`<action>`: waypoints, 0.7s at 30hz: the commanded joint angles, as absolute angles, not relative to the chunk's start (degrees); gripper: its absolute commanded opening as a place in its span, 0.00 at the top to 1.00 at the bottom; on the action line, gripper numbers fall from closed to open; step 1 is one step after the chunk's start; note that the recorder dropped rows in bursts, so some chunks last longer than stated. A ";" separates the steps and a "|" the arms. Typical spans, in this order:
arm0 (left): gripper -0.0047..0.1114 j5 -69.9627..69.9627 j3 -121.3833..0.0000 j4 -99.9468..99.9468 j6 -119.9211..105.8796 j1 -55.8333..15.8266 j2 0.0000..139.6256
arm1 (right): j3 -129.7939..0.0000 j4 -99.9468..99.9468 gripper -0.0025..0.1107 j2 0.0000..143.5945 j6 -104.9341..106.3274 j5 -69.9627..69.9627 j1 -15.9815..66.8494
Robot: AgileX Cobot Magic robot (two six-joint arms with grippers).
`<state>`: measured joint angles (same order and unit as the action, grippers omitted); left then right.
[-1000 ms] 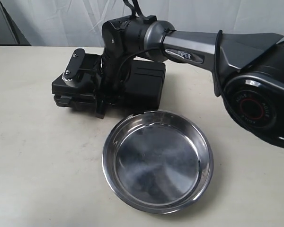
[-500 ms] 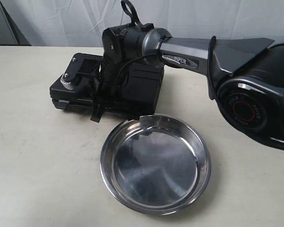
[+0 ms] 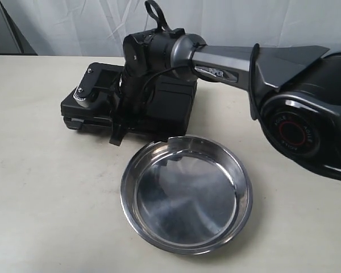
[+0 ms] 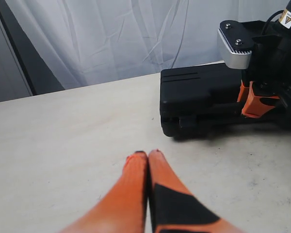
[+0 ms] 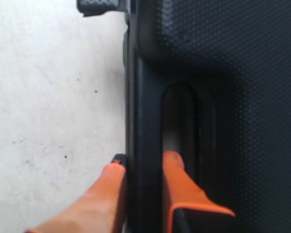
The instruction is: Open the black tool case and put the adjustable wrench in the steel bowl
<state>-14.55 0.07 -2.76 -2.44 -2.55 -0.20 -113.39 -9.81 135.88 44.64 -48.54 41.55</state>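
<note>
The black tool case (image 3: pixel 170 105) lies closed at the back of the table, so the adjustable wrench is hidden. My right gripper (image 3: pixel 118 135) reaches across to the case's front edge. In the right wrist view it (image 5: pixel 144 162) is shut on the handle bar, one orange finger in the handle slot and the other outside the edge of the case (image 5: pixel 242 73). The steel bowl (image 3: pixel 186 193) stands empty just in front of the case. My left gripper (image 4: pixel 148 153) is shut on nothing, high over bare table, some way from the case (image 4: pixel 199 90).
The right arm's thick base (image 3: pixel 307 125) fills the right side above the table. A white curtain (image 3: pixel 74 25) hangs behind the table, with a dark panel (image 3: pixel 3 28) at the far left. Beige tabletop (image 3: pixel 40 187) lies left of the bowl.
One second ago the right arm and wrist sat slightly higher and further right; they shifted a little, and the case moved slightly with them. In the last half second almost nothing moved.
</note>
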 commanded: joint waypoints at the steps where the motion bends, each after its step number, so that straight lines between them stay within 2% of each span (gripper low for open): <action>1: 0.96 -13.68 0.00 -2.73 -2.19 -2.44 0.00 | -114.08 -12.06 0.98 133.35 45.36 -41.26 41.20; 11: 0.96 -13.68 0.00 -2.73 -2.19 -2.44 0.00 | -114.08 -10.84 0.97 134.87 45.36 -40.39 41.20; 13: 0.96 -13.68 0.00 -2.73 -2.19 -2.44 0.00 | -114.08 -11.02 0.91 135.49 45.36 -41.45 41.20; 15: 0.96 -13.68 0.00 -2.73 -2.19 -2.44 0.00 | -114.08 -11.02 0.80 135.77 45.36 -42.29 41.20; 17: 0.96 -13.68 0.00 -2.73 -2.19 -2.44 0.00 | -114.08 -11.02 0.74 135.77 45.36 -42.42 41.20; 19: 0.96 -13.68 0.00 -2.73 -2.19 -2.44 0.00 | -114.08 -10.67 0.76 135.77 45.36 -42.15 41.20; 21: 0.96 -13.68 0.00 -2.73 -2.19 -2.44 0.00 | -114.08 -10.67 0.84 135.77 45.36 -42.05 41.20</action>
